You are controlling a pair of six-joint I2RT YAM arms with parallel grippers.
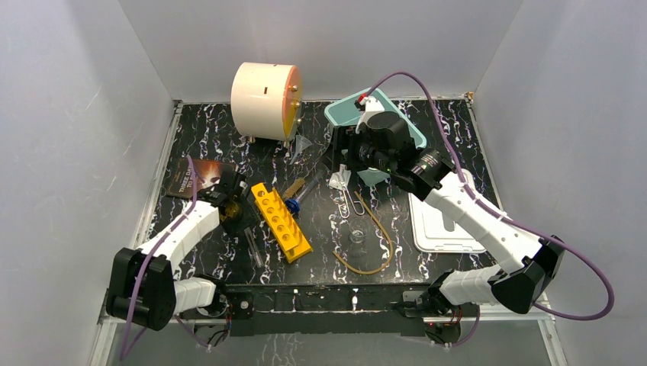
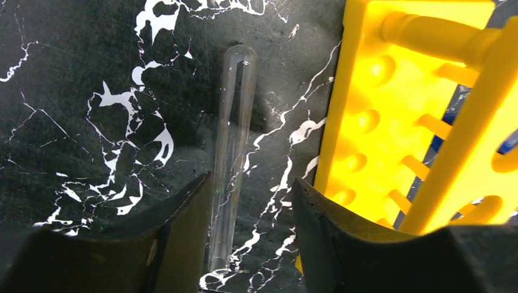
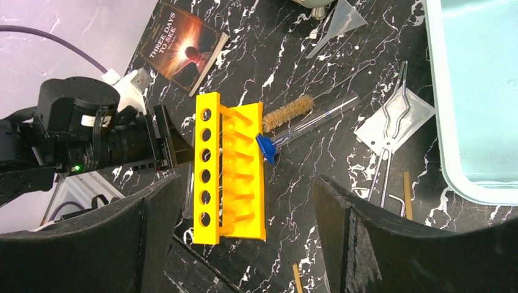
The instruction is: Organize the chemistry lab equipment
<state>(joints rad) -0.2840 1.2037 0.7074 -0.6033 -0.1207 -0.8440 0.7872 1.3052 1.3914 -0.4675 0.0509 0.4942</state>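
Observation:
A clear glass tube lies on the black marbled table just left of the yellow tube rack, which stands upright. My left gripper is low over the tube and straddles it, open; the left finger is close against the tube and the right finger stands clear of it. My right gripper hangs open and empty high over the table by the teal bin. A blue-capped tube and a brush lie beside the rack. A tan rubber loop and a small glass dish lie front centre.
A clear funnel lies near the cream drum at the back. Metal tongs rest on a plastic bag. A white lid sits at the right and a book at the left.

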